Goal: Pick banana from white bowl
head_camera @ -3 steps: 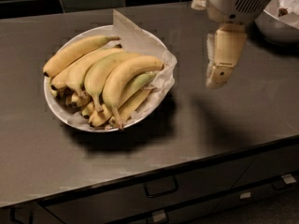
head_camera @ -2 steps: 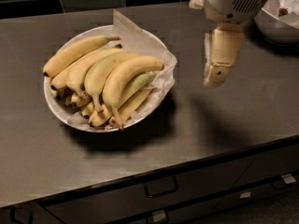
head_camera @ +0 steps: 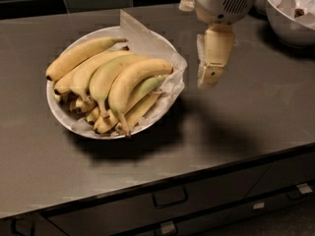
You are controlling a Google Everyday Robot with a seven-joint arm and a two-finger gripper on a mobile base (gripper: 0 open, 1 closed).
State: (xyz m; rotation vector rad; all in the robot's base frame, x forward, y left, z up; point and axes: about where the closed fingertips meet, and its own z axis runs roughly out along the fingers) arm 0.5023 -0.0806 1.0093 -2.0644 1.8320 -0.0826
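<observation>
The pincer point(head_camera: 208, 81) is seen hanging above the desk point(head_camera: 246, 132), just to the right of the white bowl point(head_camera: 93, 33) and clear of its rim. Nothing is seen held in it, and it is fully open. The banana point(head_camera: 133, 77), thick and strongly curved, lies on top of the pile at the right side of the white bowl, its brown stem pointing to the front edge.

Several risks may be judged from here. The banana is pressed against a paler, greenish-sided banana point(head_camera: 147, 88) just beneath it, so both could be pinched together, or the neighbour dragged out. The curved, smooth skin could slip if it is gripped off-centre. The shallow white bowl could be tipped or pushed across the desk by a low sideways approach.

The crinkled paper lining point(head_camera: 142, 33) stands up at the back-right of the white bowl and spills over its right rim, between the pincer and the fruit; it could be snagged. A deeper bowl point(head_camera: 290, 23) sits well to the right of the white bowl, behind the arm. Drawers point(head_camera: 170, 198) are set below the desk edge.
</observation>
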